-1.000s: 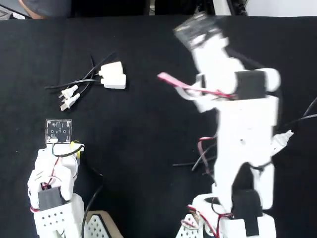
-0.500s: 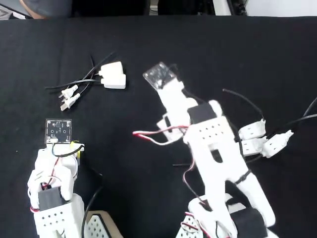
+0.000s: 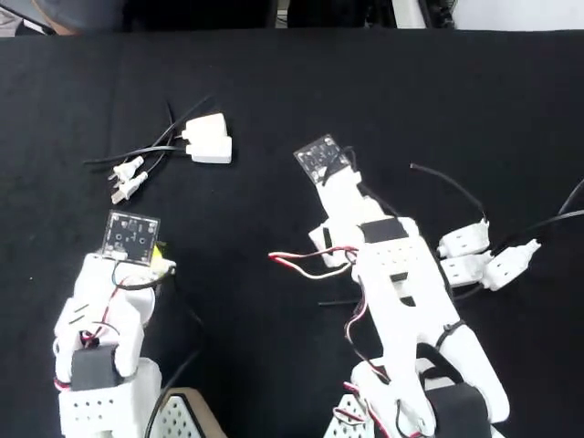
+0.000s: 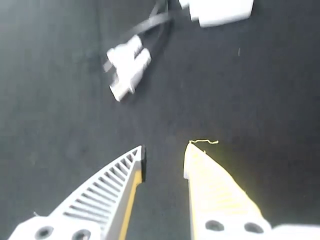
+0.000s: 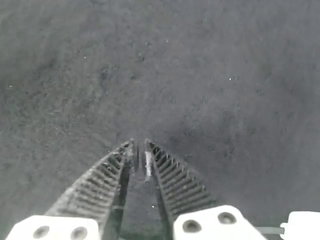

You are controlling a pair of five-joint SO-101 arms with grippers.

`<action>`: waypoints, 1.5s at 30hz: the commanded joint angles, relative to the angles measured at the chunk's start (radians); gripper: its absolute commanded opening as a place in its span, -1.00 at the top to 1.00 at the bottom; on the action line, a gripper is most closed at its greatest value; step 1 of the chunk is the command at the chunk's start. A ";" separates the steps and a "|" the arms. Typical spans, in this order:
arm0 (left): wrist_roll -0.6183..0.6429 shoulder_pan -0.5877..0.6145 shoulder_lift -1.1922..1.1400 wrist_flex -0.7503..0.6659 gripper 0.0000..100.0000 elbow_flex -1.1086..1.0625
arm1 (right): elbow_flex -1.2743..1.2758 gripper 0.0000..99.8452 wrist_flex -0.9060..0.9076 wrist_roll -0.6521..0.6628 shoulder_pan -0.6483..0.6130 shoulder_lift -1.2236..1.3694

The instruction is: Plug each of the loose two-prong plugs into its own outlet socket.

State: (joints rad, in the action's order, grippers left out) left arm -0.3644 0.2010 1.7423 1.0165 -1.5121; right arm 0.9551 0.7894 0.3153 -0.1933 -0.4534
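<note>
The left jaws stand apart with nothing between them, and the right jaws are all but closed and empty over bare black worktop (image 5: 200, 60). Seen from above, two plugs (image 3: 128, 178) lie side by side at twelve o'clock from the left jaws, dark cords trailing, with the white socket block (image 3: 208, 139) just beyond at one o'clock. A few white connectors (image 3: 465, 239) lie at four o'clock from the right jaws, close beside that arm.

The desk (image 3: 274, 82) is matt black cloth; the plugs (image 4: 127, 70) are smooth white plastic, the left hand (image 4: 162, 152) ribbed plastic.
</note>
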 commanded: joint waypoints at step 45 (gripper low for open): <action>0.411 -0.048 -2.216 -0.701 0.71 1.406 | 0.042 0.98 -0.114 -0.017 0.087 -0.031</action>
State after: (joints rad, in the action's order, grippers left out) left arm -0.0422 0.1059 -0.4780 0.3245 -0.1542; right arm 0.9889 0.7158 0.3046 -0.1197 -0.4534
